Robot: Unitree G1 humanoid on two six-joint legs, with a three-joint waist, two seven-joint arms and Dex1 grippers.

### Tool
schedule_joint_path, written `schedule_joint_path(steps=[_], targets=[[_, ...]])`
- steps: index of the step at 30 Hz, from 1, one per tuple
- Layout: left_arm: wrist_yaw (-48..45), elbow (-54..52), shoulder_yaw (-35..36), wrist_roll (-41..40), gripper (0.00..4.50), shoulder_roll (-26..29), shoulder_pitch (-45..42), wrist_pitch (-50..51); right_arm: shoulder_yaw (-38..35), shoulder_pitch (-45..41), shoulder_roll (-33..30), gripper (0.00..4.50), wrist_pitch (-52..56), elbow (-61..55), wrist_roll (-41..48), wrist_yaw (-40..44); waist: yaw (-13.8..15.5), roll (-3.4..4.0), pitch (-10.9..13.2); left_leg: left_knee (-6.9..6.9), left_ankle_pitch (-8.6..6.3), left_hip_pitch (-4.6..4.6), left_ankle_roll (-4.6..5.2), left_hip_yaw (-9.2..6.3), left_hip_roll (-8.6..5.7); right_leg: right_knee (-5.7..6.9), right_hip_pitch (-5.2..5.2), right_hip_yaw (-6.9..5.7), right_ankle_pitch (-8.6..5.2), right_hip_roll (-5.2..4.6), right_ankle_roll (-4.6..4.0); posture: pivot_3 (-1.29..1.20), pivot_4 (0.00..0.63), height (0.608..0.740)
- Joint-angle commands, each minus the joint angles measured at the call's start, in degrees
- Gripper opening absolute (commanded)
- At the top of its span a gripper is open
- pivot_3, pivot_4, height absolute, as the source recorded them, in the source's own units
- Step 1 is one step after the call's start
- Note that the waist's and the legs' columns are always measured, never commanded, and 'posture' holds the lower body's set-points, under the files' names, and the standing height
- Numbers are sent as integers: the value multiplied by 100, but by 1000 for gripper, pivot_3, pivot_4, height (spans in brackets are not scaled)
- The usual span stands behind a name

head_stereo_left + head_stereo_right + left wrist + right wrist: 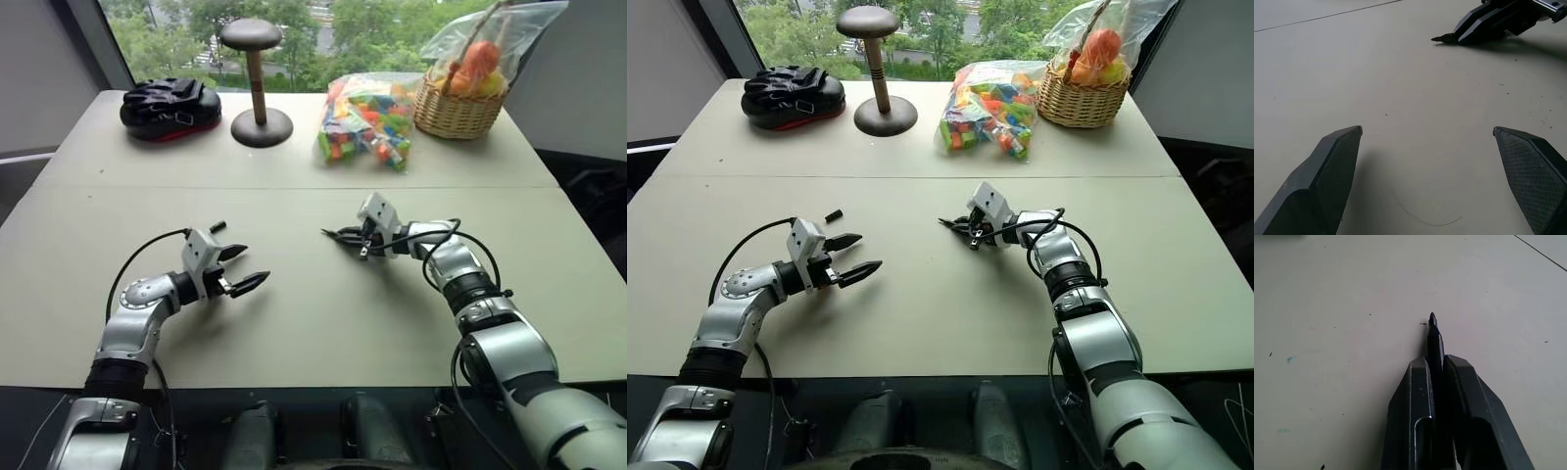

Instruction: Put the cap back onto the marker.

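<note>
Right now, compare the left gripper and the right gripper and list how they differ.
1. The left gripper has its fingers spread wide; the right gripper is shut.
2. The left gripper holds nothing; the right gripper clamps the marker, whose pointed tip sticks out past the fingertips.
3. The cap lies on the table close beside the left gripper, well away from the right gripper.
Shared: both have two black fingers and sit low over the table, pointing toward each other.
</note>
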Motion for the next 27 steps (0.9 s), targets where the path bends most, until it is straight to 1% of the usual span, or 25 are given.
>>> schedule_joint_path(steps=[1,6,10,14,18,21,27], targets=[[29,-170,167,-19,4500,78,-26,-125,35,92,-156,37,-25,-270,-103,-3,7,0,0,0,0,0,0,0,-1,0,0,0,0,-2,0,0,150,740],[168,-244,417,-28,4500,319,-249,-170,-62,-20,-387,37,356,-1140,-21,51,5,3,2,0,0,-7,1,-1,-2,-1,-6,0,0,-5,0,0,150,740],[232,-52,654,15,4500,652,-558,-268,-26,147,-633,37,1152,-2369,113,254,6,4,3,-1,0,-9,1,-5,1,0,-11,-1,0,-3,0,0,150,740],[104,873,616,421,4500,1061,-896,-891,76,771,-820,37,2246,-3943,385,456,13,2,1,-3,-2,-8,4,-5,2,-1,-10,-3,-1,0,-1,0,150,740],[-130,1912,594,467,4500,1061,-1339,-1262,136,1411,-827,37,2927,-5009,608,351,34,1,2,-1,-6,-12,10,0,-3,-3,-10,-4,-1,-1,-1,0,150,740],[-290,2726,517,604,4500,1011,-1746,-1572,161,1740,-782,37,3163,-5443,659,135,55,-3,2,8,-6,-16,11,-1,-15,-7,-9,-4,-1,1,-1,0,150,740],[-430,4191,391,898,4500,801,-2623,-1988,85,2060,-671,37,3649,-6075,875,-323,47,-6,0,10,-7,-16,13,-2,-18,-8,-7,-5,-1,10,0,0,150,740]])
